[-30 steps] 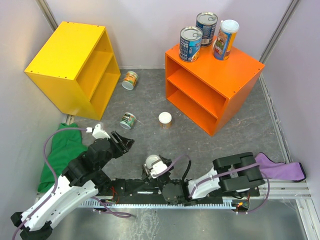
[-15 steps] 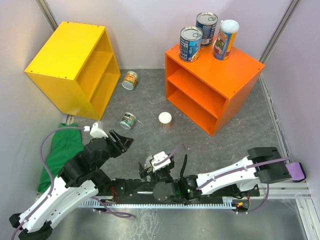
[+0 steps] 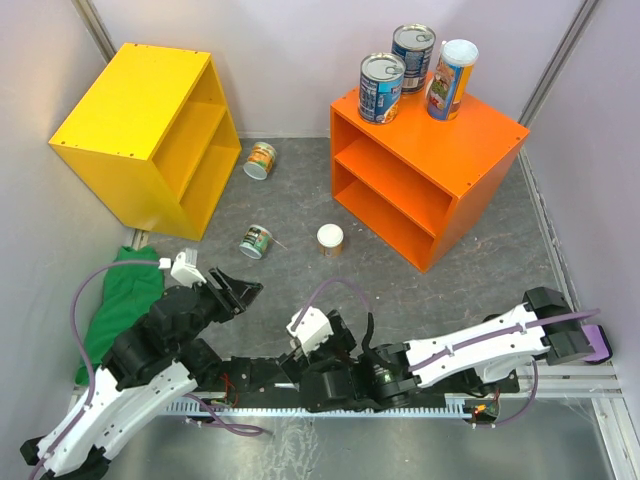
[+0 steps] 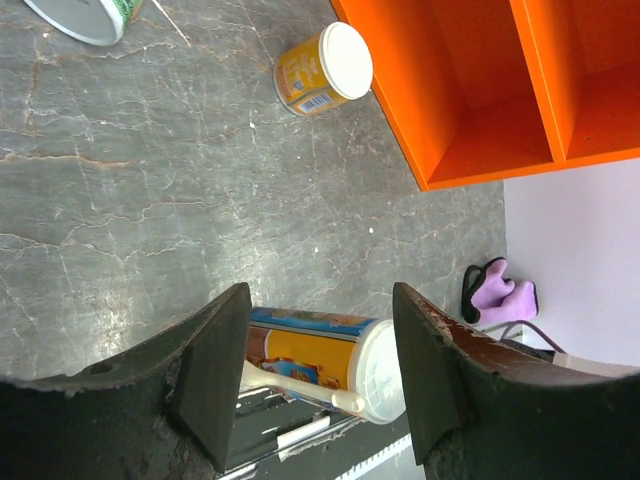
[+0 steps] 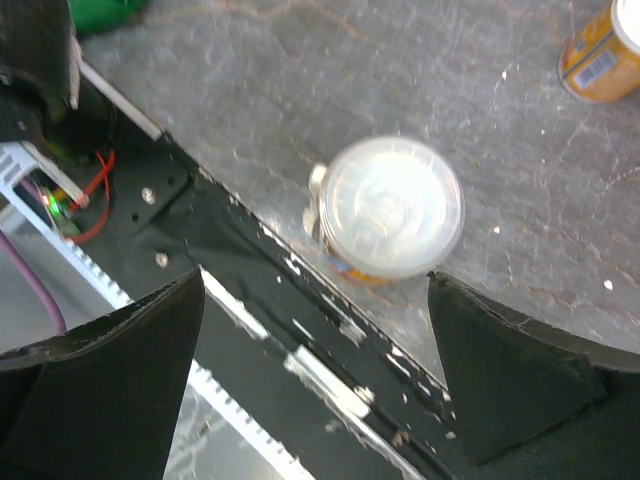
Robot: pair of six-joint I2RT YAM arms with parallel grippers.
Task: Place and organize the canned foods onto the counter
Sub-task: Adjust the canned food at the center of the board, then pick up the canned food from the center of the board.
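Two blue-labelled tins [image 3: 381, 88] [image 3: 412, 55] and a slim white-lidded can [image 3: 450, 78] stand on the orange counter [image 3: 470, 135]. One short can [image 3: 330, 238] stands on the floor; two more [image 3: 261, 160] [image 3: 255, 240] lie on their sides. The second slim can [image 5: 393, 208] stands by the arm bases, hidden under my right wrist in the top view. My right gripper [image 5: 315, 300] is open above it; the lid lies just beyond the fingertips. My left gripper [image 3: 235, 285] is open and empty, and the can [image 4: 320, 365] shows between its fingers, farther off.
A yellow cabinet [image 3: 140, 125] stands at the back left. A green cloth [image 3: 120, 300] lies under the left arm, a purple cloth [image 3: 595, 345] at the right edge. The black base rail [image 5: 250, 290] runs right beside the slim can. Walls enclose the floor.
My right arm has unfolded from its rest and raised its wrist a little, still over the slim can by the bases. My left gripper has shifted slightly.
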